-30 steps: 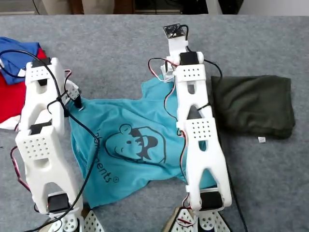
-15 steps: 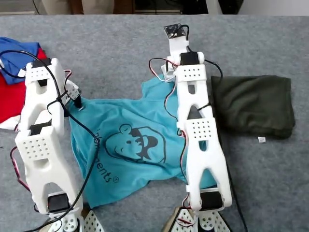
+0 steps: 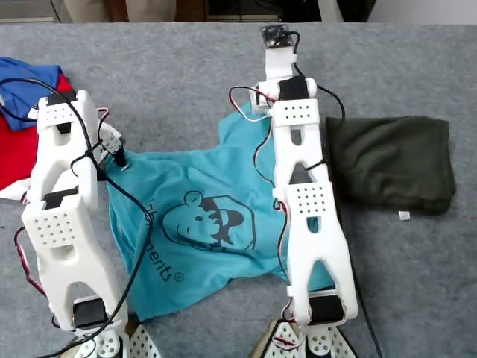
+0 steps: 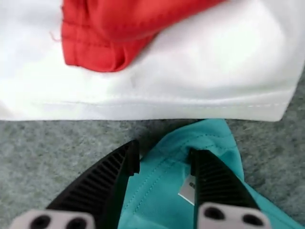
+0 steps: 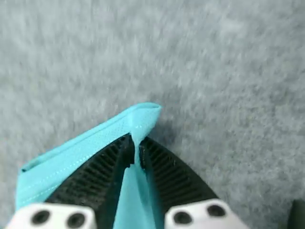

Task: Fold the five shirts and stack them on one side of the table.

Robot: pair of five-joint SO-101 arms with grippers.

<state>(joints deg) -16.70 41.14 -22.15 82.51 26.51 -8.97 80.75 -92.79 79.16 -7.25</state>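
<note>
R gripper (image 5: 135, 152) pinched tight on hem of teal printed cotton T-shirt (image 3: 194, 175); L gripper (image 4: 164, 160) fingers spread, same shirt btwn them, white cloth (image 4: 190, 71) beyond tips.

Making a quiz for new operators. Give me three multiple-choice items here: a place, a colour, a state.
1. The folded dark green shirt lies: A right of the teal shirt; B on it; C left of it.
2. Cloth in the right gripper is: A red; B teal; C white.
3. Fingers of the left gripper are: A shut on nothing; B open astride a teal hem; C shut on red cloth.
Key: A, the high view shows it; B, a teal fold is pinched; B, the fingers stand apart.
</note>
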